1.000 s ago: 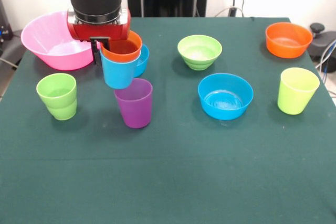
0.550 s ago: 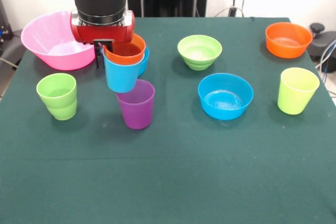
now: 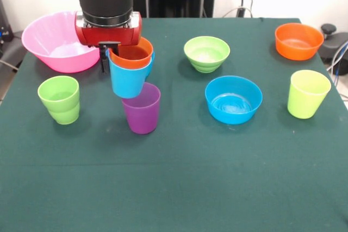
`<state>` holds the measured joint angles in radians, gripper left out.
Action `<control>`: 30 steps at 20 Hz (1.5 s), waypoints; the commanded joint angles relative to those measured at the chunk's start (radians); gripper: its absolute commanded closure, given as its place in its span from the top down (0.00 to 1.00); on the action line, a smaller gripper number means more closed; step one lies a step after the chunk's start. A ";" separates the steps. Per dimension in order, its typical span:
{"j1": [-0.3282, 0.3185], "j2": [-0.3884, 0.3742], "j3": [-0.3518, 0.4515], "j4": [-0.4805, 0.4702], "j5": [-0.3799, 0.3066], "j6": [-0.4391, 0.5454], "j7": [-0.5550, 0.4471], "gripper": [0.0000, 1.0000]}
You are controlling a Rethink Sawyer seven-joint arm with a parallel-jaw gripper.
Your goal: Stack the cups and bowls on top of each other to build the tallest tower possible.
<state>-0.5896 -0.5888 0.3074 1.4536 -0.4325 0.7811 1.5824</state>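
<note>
My gripper (image 3: pixel 112 58) is shut on the rim of a light blue cup (image 3: pixel 128 80) that has an orange cup (image 3: pixel 130 54) nested inside it. One finger (image 3: pixel 103 60) shows outside the rim. The pair hangs just over the back left of the purple cup (image 3: pixel 141 108), which stands upright on the table. The light blue cup's bottom overlaps the purple rim, and I cannot tell whether they touch. A stepped green cup (image 3: pixel 58 99) stands at the left and a yellow-green cup (image 3: pixel 308 94) at the right.
A large pink bowl (image 3: pixel 51 39) sits behind the gripper at the left. A sliver of a blue bowl (image 3: pixel 151 58) shows behind the held cups. A ridged green bowl (image 3: pixel 206 52), another blue bowl (image 3: pixel 234 99) and an orange bowl (image 3: pixel 298 41) lie to the right.
The gripper has carried the light blue and orange cups a little to the right, closer over the purple cup. The purple cup has shifted slightly right.
</note>
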 commanded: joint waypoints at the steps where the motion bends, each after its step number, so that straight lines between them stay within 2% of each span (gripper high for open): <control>1: 0.053 0.066 0.030 -0.004 -0.066 -0.055 -0.024 0.00; 11: 0.081 0.042 0.016 0.002 -0.050 -0.028 -0.003 0.00; 20: 0.058 0.043 0.011 0.067 -0.075 -0.133 -0.006 0.00; 24: 0.048 0.062 0.014 0.057 -0.083 -0.166 -0.022 0.00; 30: 0.049 0.092 0.023 -0.001 -0.076 -0.134 -0.061 0.00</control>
<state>-0.5474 -0.5849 0.3074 1.4634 -0.4325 0.6642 1.5824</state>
